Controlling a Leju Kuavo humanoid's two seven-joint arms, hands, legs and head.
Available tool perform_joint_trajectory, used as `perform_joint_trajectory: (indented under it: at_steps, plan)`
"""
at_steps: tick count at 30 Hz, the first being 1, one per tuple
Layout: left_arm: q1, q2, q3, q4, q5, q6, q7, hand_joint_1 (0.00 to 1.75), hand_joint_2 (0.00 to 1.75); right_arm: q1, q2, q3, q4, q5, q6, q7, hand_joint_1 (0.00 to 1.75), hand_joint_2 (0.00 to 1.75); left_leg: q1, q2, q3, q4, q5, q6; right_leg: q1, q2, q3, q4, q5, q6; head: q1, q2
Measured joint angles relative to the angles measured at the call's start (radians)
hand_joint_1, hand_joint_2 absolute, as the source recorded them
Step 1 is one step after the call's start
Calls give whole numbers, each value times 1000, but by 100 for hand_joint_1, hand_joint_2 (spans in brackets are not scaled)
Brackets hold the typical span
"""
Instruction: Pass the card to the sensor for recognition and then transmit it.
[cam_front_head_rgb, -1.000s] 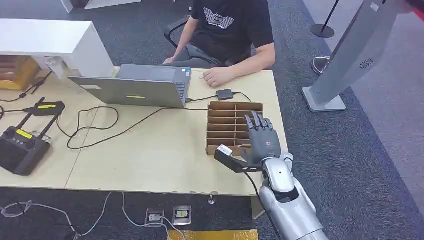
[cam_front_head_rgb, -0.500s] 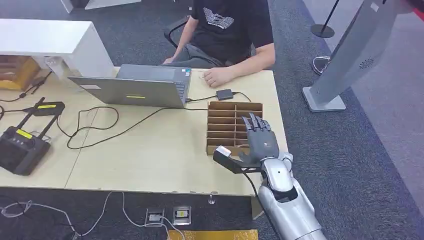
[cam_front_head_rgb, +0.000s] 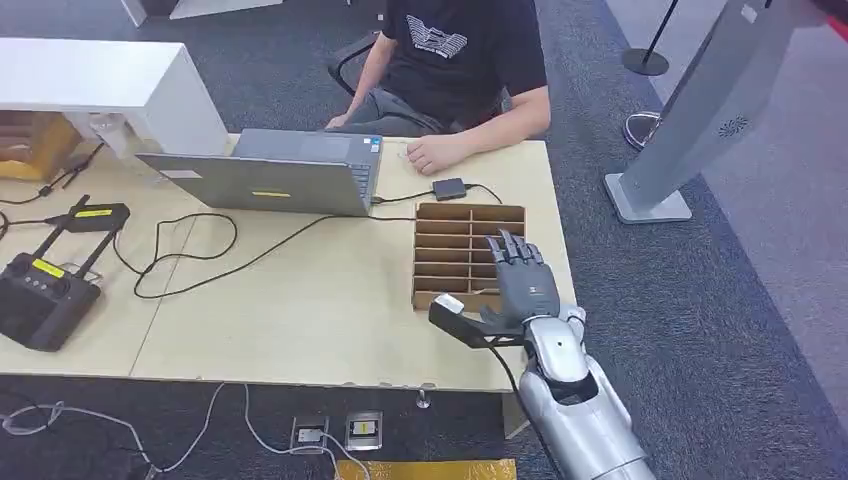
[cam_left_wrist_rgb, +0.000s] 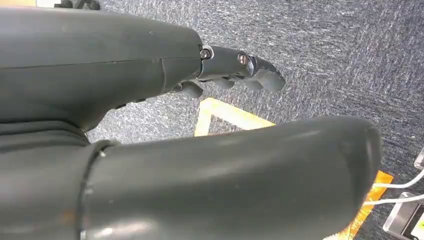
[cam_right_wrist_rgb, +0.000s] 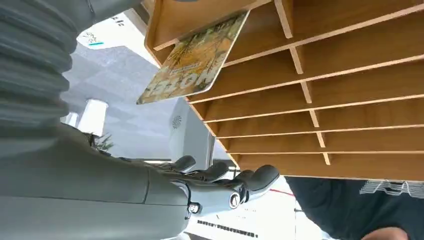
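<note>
A wooden slotted rack (cam_front_head_rgb: 447, 241) stands at the table's right end. In the right wrist view a yellow-green printed card (cam_right_wrist_rgb: 195, 59) leans out of one slot of the rack (cam_right_wrist_rgb: 350, 80). My right hand (cam_front_head_rgb: 522, 287) hovers over the rack's near right corner, fingers (cam_right_wrist_rgb: 222, 181) spread and holding nothing. A small black sensor box (cam_front_head_rgb: 449, 188) on a cable lies just beyond the rack. My left hand (cam_left_wrist_rgb: 200, 150) hangs over the carpet with nothing in it, its fingers (cam_left_wrist_rgb: 245, 70) loosely extended.
A person sits at the far side, a hand (cam_front_head_rgb: 432, 153) resting on the table near the sensor. An open laptop (cam_front_head_rgb: 270, 175), looping black cables (cam_front_head_rgb: 190, 255) and a black controller (cam_front_head_rgb: 40, 295) lie to the left. A grey stand (cam_front_head_rgb: 690, 120) rises on the right.
My right hand has only wavered a little over the rack's near corner; nothing was taken or let go.
</note>
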Motion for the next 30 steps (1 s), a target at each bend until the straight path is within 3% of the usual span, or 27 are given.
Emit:
perform_joint_trajectory:
  at_steps: [20,21,30]
  plan:
    - [0,5,-4,2,17,5,0,0,0,1,-14,-6,-19,-12,36,5,0,175,0,0,0,0,0,0,0,0,0,0,0,0,0,0]
    - [0,5,-5,2,18,5,0,0,0,1,-14,-6,-19,-12,37,5,175,175,0,0,0,0,0,0,0,0,0,0,0,0,0,0]
    - [0,5,-17,2,30,6,0,0,0,10,-9,-6,-26,-45,36,-24,175,175,0,0,0,0,0,0,0,0,0,0,0,0,0,0]
